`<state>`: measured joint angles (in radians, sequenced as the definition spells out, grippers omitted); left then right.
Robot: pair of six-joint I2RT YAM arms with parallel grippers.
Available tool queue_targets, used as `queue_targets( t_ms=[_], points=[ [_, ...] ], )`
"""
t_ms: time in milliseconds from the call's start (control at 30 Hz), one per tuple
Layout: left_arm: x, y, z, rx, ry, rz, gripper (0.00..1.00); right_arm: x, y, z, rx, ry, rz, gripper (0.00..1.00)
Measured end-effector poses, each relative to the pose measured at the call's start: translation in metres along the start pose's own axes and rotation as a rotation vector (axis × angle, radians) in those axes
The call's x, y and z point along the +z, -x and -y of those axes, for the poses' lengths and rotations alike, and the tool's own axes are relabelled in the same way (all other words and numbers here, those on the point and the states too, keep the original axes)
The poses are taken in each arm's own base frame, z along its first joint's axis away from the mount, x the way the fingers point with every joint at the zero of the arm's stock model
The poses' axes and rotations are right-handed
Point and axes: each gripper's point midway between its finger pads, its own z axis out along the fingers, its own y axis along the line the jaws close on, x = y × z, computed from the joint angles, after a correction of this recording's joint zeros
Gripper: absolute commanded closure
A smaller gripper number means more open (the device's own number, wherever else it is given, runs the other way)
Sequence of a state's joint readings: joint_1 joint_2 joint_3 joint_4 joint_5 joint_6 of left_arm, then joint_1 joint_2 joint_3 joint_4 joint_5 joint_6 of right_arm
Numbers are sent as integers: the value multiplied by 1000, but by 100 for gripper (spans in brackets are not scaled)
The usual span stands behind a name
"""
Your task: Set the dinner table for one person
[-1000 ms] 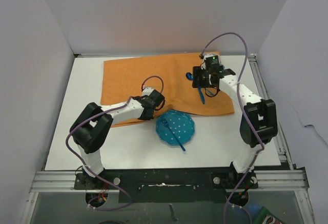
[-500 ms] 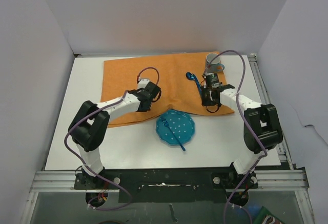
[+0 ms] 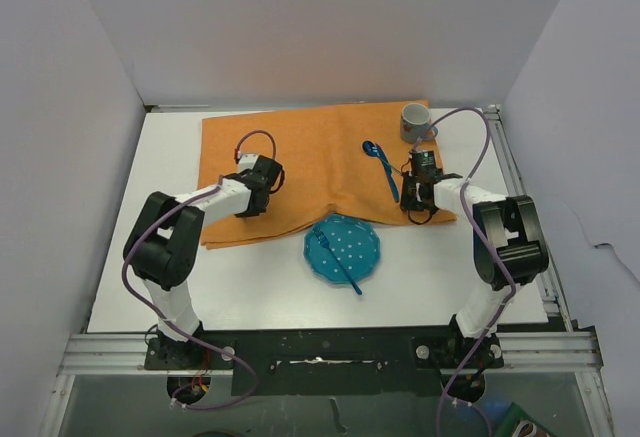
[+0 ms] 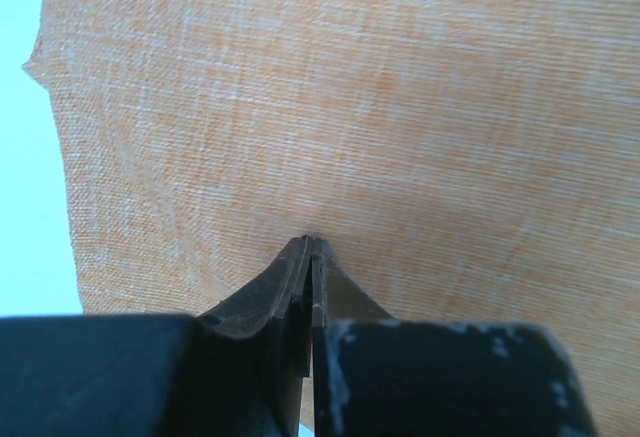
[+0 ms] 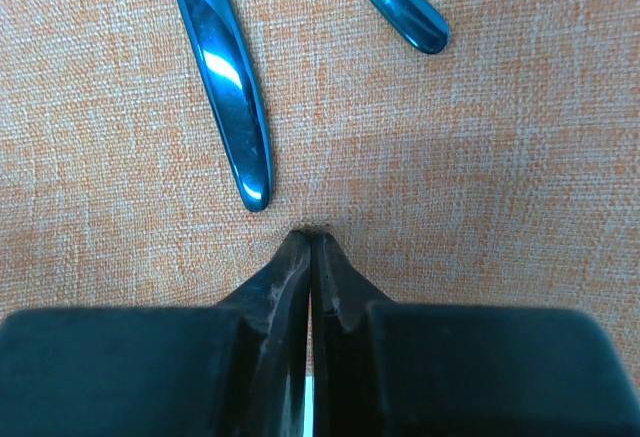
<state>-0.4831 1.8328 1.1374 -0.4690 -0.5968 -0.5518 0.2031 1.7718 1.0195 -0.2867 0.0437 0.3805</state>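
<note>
Two grippers down on cloth (image 3: 310, 147), both closed.

- Step, as judged: squaring up the cloth on table (image 3: 150, 257). Cloth lies across far half of table, its near edge slanted and wavy.
- Left gripper (image 4: 310, 245): jaws shut, tips pressed into left part of cloth with a small pucker of fabric nipped between them. Holds nothing else.
- Right gripper (image 5: 310, 237): jaws shut, same pucker of cloth at the tips, near cloth's near-right corner. Knife (image 3: 385, 172) handle ends just beyond the tips, not touching. Second blue handle (image 5: 395, 2) farther off; can't tell which utensil.
- Plate (image 3: 375, 247) with fork (image 3: 335, 262) sits on bare table, just overlapping cloth's near edge. Mug (image 3: 413, 122) at far-right corner of cloth.
- Next move calls for: both arms drawing together and evenly, so cloth flattens without spilling spoon or mug.
</note>
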Motion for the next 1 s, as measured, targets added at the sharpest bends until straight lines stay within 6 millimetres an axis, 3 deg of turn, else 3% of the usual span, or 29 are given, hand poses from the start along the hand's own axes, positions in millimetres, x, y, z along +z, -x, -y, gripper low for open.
queue_targets(
  t_ms=[233, 467, 700, 900, 1000],
  points=[
    [13, -11, -22, -17, 58, -26, 99, 4, 4, -1, 54, -1, 43, 100],
    [22, -7, -33, -60, 90, 2, 99, 1, 3, 5, 111, -31, 59, 100],
    [24, -5, -36, -78, 94, 14, 99, -10, -10, 16, 135, -87, 16, 100],
    [23, -6, -37, -103, 85, 23, 99, -50, -35, 31, 128, -149, -51, 100],
    [15, -10, -37, -101, 71, 17, 99, -78, -30, 26, 130, -112, -17, 100]
  ],
)
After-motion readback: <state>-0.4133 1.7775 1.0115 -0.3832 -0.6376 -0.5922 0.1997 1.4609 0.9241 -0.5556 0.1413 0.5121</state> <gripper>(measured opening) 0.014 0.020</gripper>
